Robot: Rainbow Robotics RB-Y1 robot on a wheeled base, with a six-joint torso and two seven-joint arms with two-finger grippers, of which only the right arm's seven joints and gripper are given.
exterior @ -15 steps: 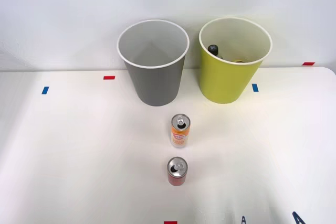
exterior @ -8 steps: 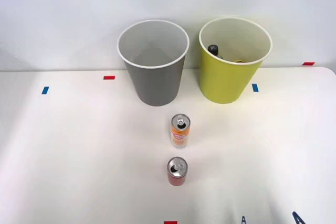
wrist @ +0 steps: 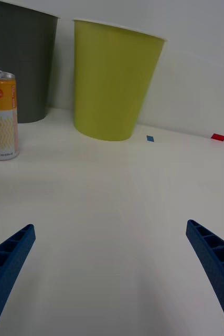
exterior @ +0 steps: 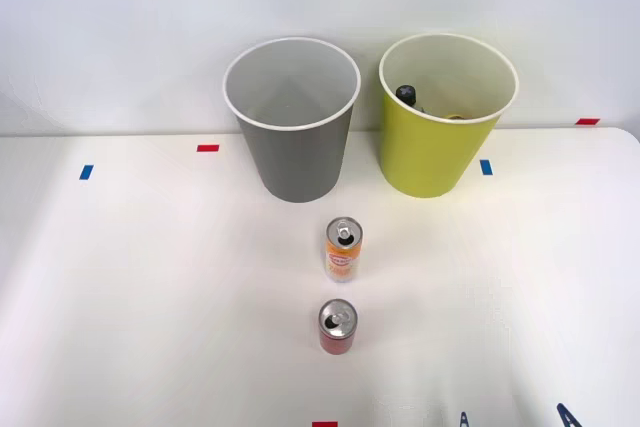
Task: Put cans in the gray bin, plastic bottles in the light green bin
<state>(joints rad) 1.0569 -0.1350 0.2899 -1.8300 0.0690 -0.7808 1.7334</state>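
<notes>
- Standing unmoved since a second ago: red can [exterior: 337, 326], orange can [exterior: 343, 248].
- Hovering low, gripper [wrist: 112, 278] spread wide, holding nothing.
- Awaiting cans: gray bin [exterior: 295, 162].

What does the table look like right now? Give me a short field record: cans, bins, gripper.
orange-and-white slim metal can: upright on the white table, in front of the gray bin
red slim metal can: upright, nearer the robot than the orange-and-white can, apart from it
round gray plastic bin: upright at the back, nothing seen inside
round light green plastic bin: upright beside the gray bin, dark object inside
right gripper: open, low over the table, holding nothing
cans binned: none yet
</notes>
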